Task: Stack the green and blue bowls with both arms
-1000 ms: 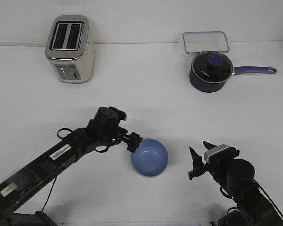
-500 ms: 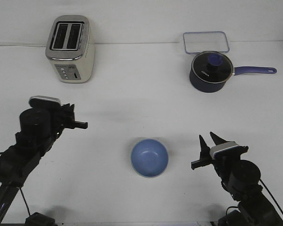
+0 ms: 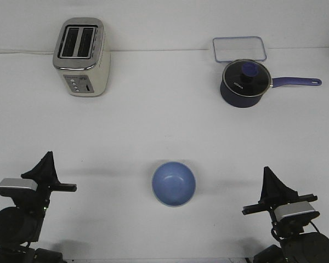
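The periwinkle blue bowl (image 3: pixel 174 183) sits upright in the middle of the near part of the white table. A thin pale edge shows under its near side. The sage green bowl does not show as a separate thing, and I cannot tell if it lies under the blue one. My left gripper (image 3: pixel 47 158) is drawn back to the near left corner, pointing level toward the far side, its fingers meeting in one tip and holding nothing. My right gripper (image 3: pixel 266 172) is drawn back to the near right corner in the same way. Both are well apart from the bowl.
A cream and silver toaster (image 3: pixel 80 57) stands at the far left. A dark navy saucepan (image 3: pixel 244 84) with a glass lid and a blue handle stands at the far right. A clear rectangular container lid (image 3: pixel 239 49) lies behind it.
The left arm has pulled away from the blue bowl's rim, back to the near left corner. The right arm has drawn back and up to the near right corner. The bowl has not moved.
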Robot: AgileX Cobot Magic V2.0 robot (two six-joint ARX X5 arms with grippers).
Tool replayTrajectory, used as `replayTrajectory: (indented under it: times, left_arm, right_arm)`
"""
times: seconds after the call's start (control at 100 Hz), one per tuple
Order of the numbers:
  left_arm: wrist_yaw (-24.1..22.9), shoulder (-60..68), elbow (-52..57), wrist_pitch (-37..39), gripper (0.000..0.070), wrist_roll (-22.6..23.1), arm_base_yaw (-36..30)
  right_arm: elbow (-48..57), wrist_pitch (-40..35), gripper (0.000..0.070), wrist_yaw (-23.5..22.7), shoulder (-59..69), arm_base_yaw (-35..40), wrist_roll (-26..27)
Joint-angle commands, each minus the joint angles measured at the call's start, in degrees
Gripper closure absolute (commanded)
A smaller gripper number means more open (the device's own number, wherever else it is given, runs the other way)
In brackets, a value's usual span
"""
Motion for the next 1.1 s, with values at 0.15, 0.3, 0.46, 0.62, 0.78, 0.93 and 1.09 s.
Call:
replayTrajectory:
  times: [0.15, 0.3, 0.46, 0.62, 0.78, 0.93, 1.09]
  left_arm:
    - [-0.3, -2.8, 0.6, 0.5, 0.0685, 0.0, 0.1]
    - [-0.2, -3.2, 0.6, 0.5, 0.0685, 0.0, 0.1]
    - [-0.2, -3.2, 0.6, 0.1, 0.0685, 0.0, 0.1]
    - [-0.2, -3.2, 0.6, 0.1, 0.0685, 0.0, 0.1]
    - [-0.2, -3.3, 0.5, 0.1, 0.0685, 0.4, 0.1]
    - [0.8, -4.4, -2.3, -0.2, 0.0685, 0.6, 3.5]
    - [8.2, -9.3, -12.8, 7.0, 0.0686, 0.5, 9.8]
  right_arm:
    - [0.3, 0.3, 0.0698, 0.4, 0.2, 0.3, -0.9]
    - [0.3, 0.3, 0.0698, 0.3, 0.2, 0.3, -0.9]
    - [0.3, 0.3, 0.0698, 0.3, 0.2, 0.3, -0.9]
    - [0.3, 0.3, 0.0698, 0.3, 0.2, 0.3, -0.9]
    - [0.3, 0.3, 0.0698, 0.3, 0.2, 0.3, -0.9]
    - [0.3, 0.3, 0.0698, 0.3, 0.2, 0.3, -0.9]
    - [0.3, 0.3, 0.0698, 0.3, 0.2, 0.3, -0.9]
